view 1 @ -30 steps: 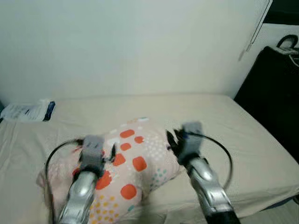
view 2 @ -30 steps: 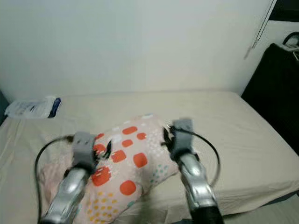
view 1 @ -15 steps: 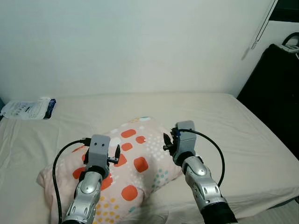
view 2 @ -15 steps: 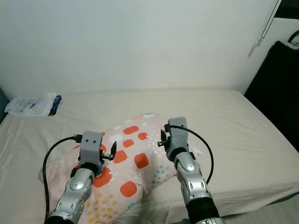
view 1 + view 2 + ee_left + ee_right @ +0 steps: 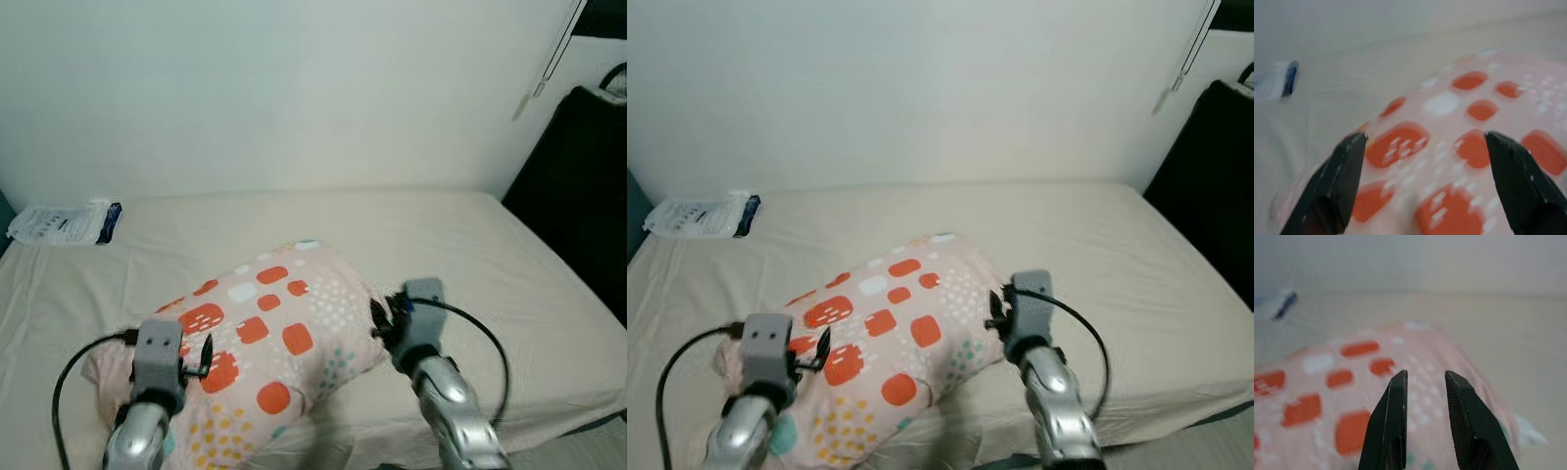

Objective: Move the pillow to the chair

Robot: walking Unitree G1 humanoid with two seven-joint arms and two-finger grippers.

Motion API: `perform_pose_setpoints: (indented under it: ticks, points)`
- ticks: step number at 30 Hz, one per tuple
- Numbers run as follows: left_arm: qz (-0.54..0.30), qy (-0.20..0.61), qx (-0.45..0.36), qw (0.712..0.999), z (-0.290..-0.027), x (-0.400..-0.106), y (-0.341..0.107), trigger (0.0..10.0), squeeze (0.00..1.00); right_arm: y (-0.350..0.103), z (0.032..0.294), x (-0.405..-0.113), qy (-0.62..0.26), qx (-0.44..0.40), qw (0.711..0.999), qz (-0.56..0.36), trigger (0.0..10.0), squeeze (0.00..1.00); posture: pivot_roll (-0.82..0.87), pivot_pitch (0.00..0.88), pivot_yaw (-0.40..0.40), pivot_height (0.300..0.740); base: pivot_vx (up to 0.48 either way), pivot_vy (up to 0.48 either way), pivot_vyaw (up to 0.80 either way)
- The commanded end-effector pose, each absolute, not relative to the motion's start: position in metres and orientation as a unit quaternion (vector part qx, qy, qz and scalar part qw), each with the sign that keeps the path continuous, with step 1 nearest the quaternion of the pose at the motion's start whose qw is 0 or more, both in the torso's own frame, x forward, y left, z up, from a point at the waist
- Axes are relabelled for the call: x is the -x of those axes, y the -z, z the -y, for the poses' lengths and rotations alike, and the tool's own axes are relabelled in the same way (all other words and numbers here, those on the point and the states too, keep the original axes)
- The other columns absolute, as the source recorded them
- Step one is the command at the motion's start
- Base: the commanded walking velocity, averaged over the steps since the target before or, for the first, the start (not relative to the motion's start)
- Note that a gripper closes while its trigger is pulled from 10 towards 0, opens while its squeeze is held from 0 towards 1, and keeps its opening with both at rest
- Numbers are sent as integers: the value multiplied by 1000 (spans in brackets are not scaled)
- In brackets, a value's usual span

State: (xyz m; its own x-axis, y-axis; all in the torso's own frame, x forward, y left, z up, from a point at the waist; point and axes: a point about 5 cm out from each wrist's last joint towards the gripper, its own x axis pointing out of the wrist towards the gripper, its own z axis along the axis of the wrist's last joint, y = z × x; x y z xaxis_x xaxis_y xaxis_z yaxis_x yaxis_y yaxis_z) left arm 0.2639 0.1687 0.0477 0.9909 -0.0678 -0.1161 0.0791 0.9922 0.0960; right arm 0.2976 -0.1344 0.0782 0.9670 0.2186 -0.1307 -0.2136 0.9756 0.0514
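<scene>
The pink pillow [image 5: 269, 338] with its orange patches lay on the cream bed [image 5: 509, 284], near the front edge and well apart from the white packet [image 5: 61, 222] by the wall at my left. My left claw [image 5: 1422, 142] hovered over the pillow's near left end with its fingers [image 5: 1339, 181] spread wide apart. My right claw [image 5: 1424, 382] sat at the pillow's right edge, its fingers [image 5: 1391, 421] drawn close with only a narrow gap and clamped on nothing, and something black [image 5: 578, 196] stood beside the bed at my right.
</scene>
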Motion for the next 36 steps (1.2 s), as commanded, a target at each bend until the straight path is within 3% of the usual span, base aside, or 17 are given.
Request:
perform_pose_setpoints:
  ticks: [1,7,12,22,29,36]
  points:
    - [-64,41,-50,996,-153,-274,-45,10000,0,-75,130,-303,-103,-14,992,-74,10000,0,86,0,-75,740,0,0,0]
    - [-48,54,-32,997,-135,-289,-57,10000,0,-83,121,-311,-116,-7,991,-66,10000,0,66,0,-57,740,0,0,0]
    - [-45,61,25,997,-130,-285,-58,10000,0,-78,135,-298,-110,-1,991,-79,10000,0,85,0,-80,740,0,0,0]
    - [-21,40,28,999,-120,-320,-79,10000,0,-80,141,-285,-119,0,991,-58,10000,0,107,0,-127,740,0,0,0]
    - [-28,28,22,999,-131,-310,-70,10000,0,-73,148,-277,-111,-1,991,-68,10000,0,97,0,-120,740,0,0,0]
    - [-46,26,18,998,-135,-298,-58,10000,0,-82,136,-292,-97,-15,994,-53,10000,0,87,0,-104,740,0,0,0]
